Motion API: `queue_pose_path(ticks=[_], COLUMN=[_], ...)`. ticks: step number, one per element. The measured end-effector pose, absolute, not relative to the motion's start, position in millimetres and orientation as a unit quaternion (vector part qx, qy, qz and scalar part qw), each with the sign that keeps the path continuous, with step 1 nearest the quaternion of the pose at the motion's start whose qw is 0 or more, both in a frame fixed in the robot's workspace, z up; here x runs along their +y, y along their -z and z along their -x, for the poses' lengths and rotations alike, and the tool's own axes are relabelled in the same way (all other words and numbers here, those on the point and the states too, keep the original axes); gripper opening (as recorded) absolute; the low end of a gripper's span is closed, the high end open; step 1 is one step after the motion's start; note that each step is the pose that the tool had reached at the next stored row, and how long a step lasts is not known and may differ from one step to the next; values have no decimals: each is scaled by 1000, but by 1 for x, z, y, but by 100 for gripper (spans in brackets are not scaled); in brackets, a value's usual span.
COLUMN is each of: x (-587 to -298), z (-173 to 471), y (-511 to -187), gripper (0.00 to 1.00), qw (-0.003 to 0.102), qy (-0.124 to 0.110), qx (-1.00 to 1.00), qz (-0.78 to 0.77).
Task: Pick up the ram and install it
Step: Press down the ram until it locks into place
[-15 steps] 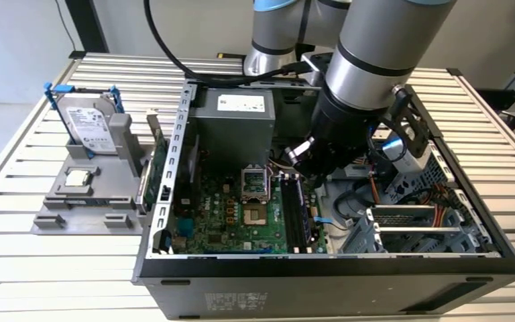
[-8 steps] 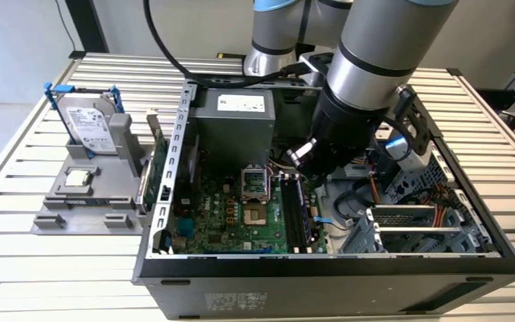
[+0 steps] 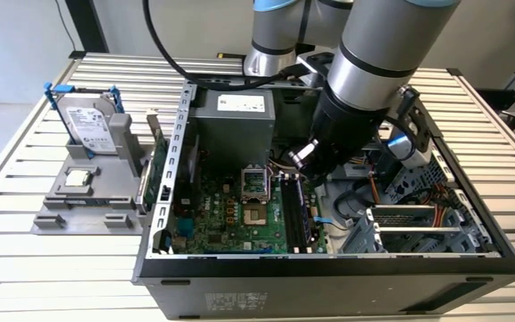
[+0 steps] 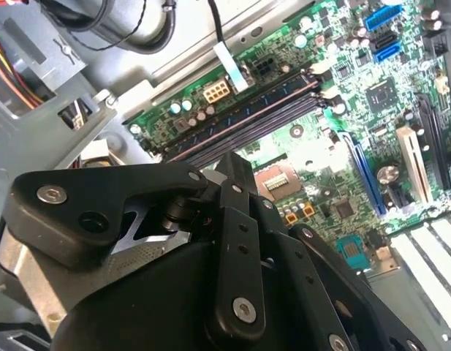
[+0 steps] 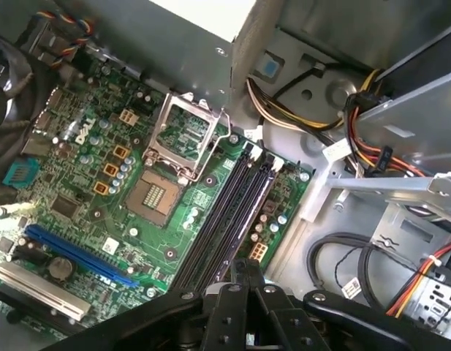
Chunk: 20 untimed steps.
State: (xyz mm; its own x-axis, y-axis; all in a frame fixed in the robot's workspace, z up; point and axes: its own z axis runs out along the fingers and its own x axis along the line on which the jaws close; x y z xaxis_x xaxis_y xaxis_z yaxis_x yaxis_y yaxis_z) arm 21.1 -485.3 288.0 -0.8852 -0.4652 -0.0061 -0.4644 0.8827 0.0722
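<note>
**A:** so where's the ram sitting right now?

**B:** as far as I can tell it's the long stick seated in one of the dark memory slots. It's inside the open PC case. It's close to the claw, but not held by it.

**A:** and the claw?

**B:** the claw is hanging inside the case, just above the motherboard. In both wrist views its black fingers are looking pulled in narrow, and I'm not seeing anything pinched between them. It's hovering nearest the dark memory slots, which are running side by side next to the CPU socket.

**A:** what else is lying around?

**B:** the silver hard drive with blue rails is standing upright at the back of the holder, and the little square processor is lying flat just in front of it. The arm is reaching down into the case from above. Everything's sitting on a slatted desk.
</note>
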Motion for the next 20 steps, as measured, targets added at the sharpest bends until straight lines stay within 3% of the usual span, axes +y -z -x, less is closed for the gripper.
queue_pose_path(ticks=[20], x=[-485], z=[-21], y=[-288], gripper=[0], qw=[-10], qy=[32], qx=[-918], qz=[-396])
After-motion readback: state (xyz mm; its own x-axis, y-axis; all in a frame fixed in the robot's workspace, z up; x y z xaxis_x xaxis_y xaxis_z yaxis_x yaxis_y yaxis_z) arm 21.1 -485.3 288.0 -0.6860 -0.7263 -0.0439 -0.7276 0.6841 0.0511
